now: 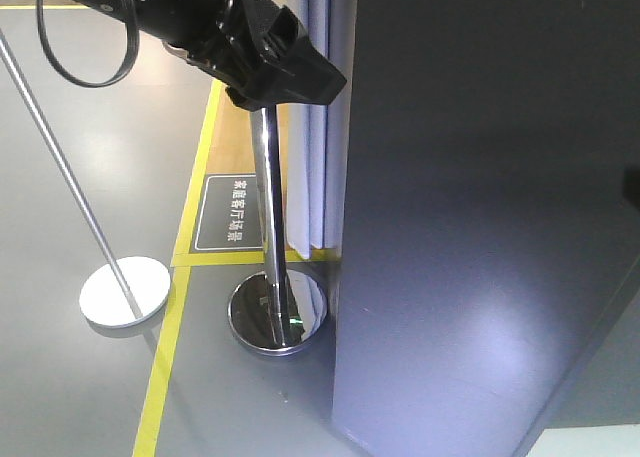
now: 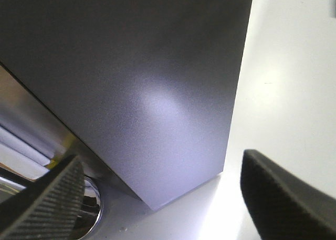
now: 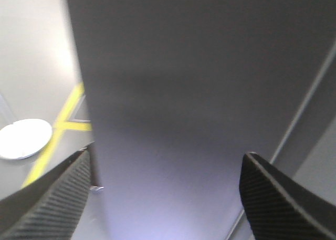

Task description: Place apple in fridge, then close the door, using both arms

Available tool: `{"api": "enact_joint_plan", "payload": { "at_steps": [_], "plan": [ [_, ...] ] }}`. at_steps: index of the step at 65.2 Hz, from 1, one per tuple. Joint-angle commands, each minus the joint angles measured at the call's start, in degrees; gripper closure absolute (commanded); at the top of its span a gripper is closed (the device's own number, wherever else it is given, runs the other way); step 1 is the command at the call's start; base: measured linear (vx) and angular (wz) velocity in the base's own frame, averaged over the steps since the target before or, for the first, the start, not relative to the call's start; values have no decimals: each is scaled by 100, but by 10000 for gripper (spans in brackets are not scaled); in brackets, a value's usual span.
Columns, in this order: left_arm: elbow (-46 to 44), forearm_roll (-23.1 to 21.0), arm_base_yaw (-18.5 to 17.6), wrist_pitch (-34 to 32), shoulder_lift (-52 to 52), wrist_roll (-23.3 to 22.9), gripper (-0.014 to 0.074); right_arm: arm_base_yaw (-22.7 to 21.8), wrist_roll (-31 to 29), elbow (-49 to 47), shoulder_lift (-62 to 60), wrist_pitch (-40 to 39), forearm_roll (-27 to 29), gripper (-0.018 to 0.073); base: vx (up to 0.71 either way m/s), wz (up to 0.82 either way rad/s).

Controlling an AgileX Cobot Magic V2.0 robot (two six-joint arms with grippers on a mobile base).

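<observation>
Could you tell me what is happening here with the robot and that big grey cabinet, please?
The robot is right up against the dark grey door of the fridge. Both wrist views show that grey panel filling much of the frame, with the left gripper and the right gripper open and holding nothing. One black arm reaches in at the top of the front view. No apple is visible, and the fridge interior cannot be seen.

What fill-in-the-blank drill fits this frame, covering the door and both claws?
1. The left claw faces the dark grey door with its fingers ____.
2. The right claw holds ____.
3. The floor line is ____.
4. The chrome post stands on a ____ base.

Missing words: open; nothing; yellow; round
</observation>
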Motion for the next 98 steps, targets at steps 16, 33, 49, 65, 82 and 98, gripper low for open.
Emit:
{"api": "enact_joint_plan", "payload": {
  "at_steps": [16,33,49,65,82,98],
  "plan": [
    [-183,-142,-5,-293,-206,-33,13,-486,1628,-1803,2044,-1142,-1267,1,0,0],
    [-183,-142,-5,-294,-206,-33,13,-572,1348,-2922,3246,-1177,-1314,1,0,0],
    [-183,-142,-5,-294,-206,-33,13,-895,1239,-4059,4355,-1193,-1169,1,0,0],
    [-183,-142,-5,-294,-206,-33,13,-1002,1201,-5140,5351,-1187,-997,13,0,0],
    [-183,-142,-5,-294,-206,-33,13,-1002,954,-6045,6093,-1193,-730,53,0,0],
    [-183,-142,-5,-294,-206,-33,13,-1002,574,-6513,6404,-1165,-122,53,0,-1]
  ]
}}
